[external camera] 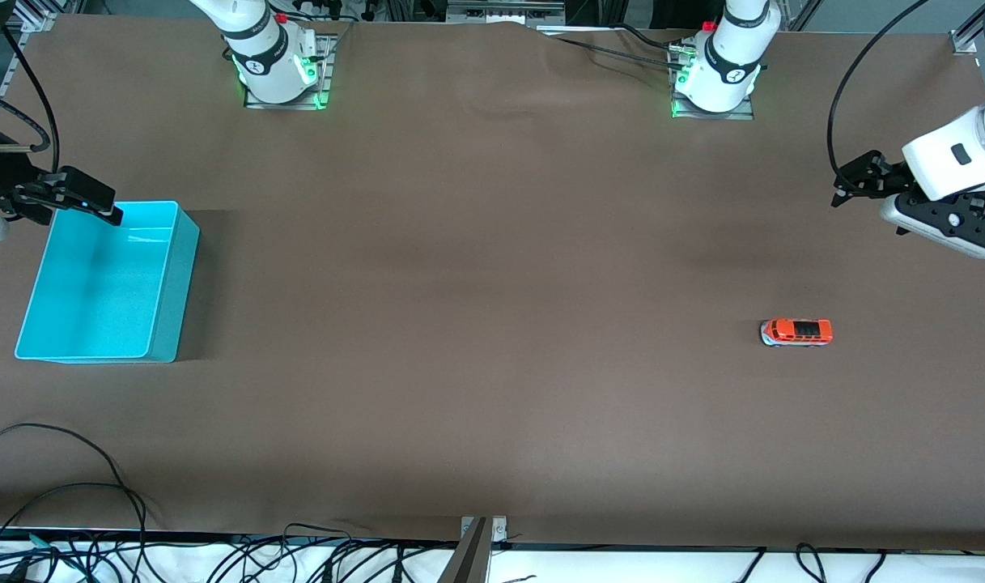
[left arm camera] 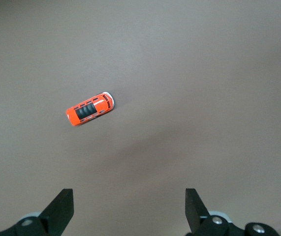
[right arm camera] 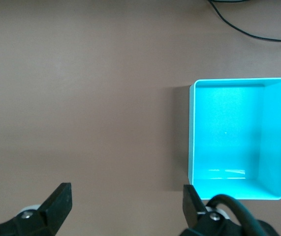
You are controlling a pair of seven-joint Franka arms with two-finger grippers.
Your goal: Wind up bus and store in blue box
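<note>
We see the bus (external camera: 796, 332) on its wheels on the brown table (external camera: 492, 324), toward the left arm's end, lying lengthwise along the table with its pale front pointing toward the right arm's end. Nothing touches it. In the left wrist view the bus (left arm camera: 90, 108) sits on bare table, well apart from the fingertips (left arm camera: 64, 206) at the edge of the picture.

The left gripper (external camera: 852, 188) hangs in the air over the table's left-arm end, its jaws spread wide and empty. It is not over the bus; the bus lies nearer to the front camera than the patch of table beneath it.

The blue box (external camera: 164, 283) stands at the right arm's end of the table, open-topped and with nothing in it. We note it is well apart from the bus, almost the whole table between them.

The right gripper (external camera: 95, 202) hovers over bare table beside the box, on the side toward the table's middle, jaws wide, holding nothing. From the right wrist view the blue box (right arm camera: 273, 142) shows its bare floor.

A few cables (external camera: 71, 494) lie on the table's near edge.
</note>
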